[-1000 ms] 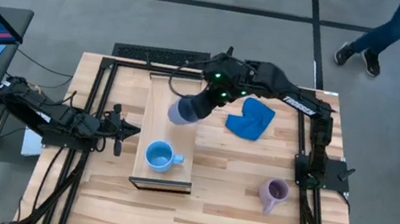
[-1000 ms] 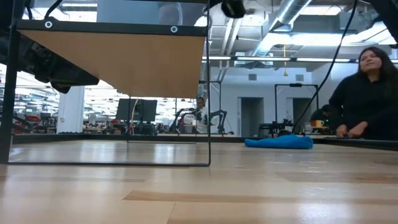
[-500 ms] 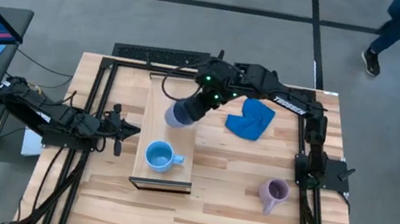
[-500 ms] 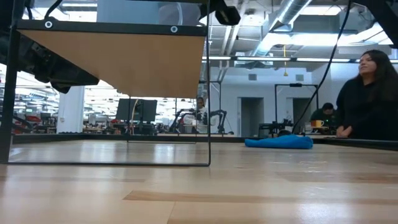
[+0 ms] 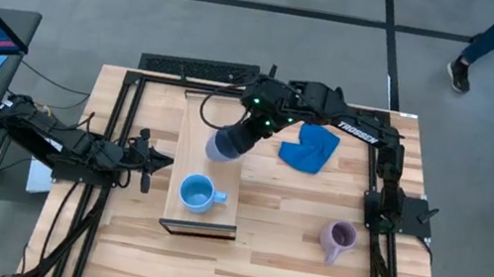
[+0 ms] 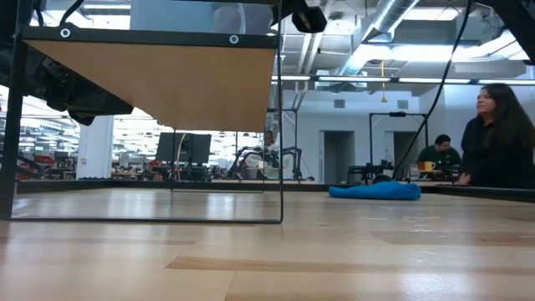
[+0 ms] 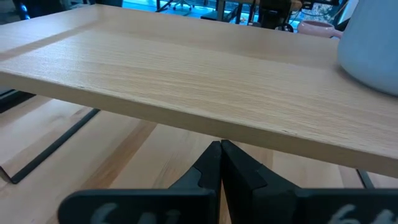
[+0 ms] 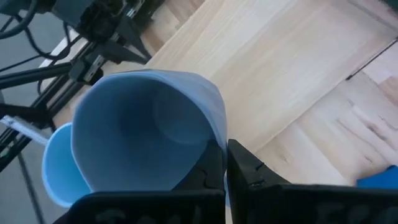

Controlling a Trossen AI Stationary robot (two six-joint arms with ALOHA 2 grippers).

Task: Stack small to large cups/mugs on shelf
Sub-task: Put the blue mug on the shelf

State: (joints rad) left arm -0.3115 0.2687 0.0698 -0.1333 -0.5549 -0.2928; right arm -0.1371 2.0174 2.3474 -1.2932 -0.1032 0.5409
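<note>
1. The right gripper (image 5: 239,135) is clenched on the rim of the slate-blue mug (image 5: 223,144), with one finger inside the wall and one outside, as the right wrist view (image 8: 149,134) shows.
2. That mug is held above the shelf (image 5: 198,120), over its middle stretch, tilted with its mouth turned sideways.
3. The sky-blue mug (image 5: 196,192) stands upright on the shelf nearer the board's dark-edged end (image 5: 199,229), its handle pointing toward the right arm's side.
4. The lilac mug (image 5: 339,239) sits on the wooden tabletop (image 5: 286,266), well apart from the shelf, near the right arm's base.
5. A bright blue cloth (image 5: 311,146) lies crumpled on the tabletop beside the shelf, under the right arm.
6. The left gripper (image 5: 145,158) waits at the shelf's long side, level with the board's edge; its fingers (image 7: 211,168) are pressed together on nothing.
7. In the low view a person (image 6: 501,134) sits beyond the table.
</note>
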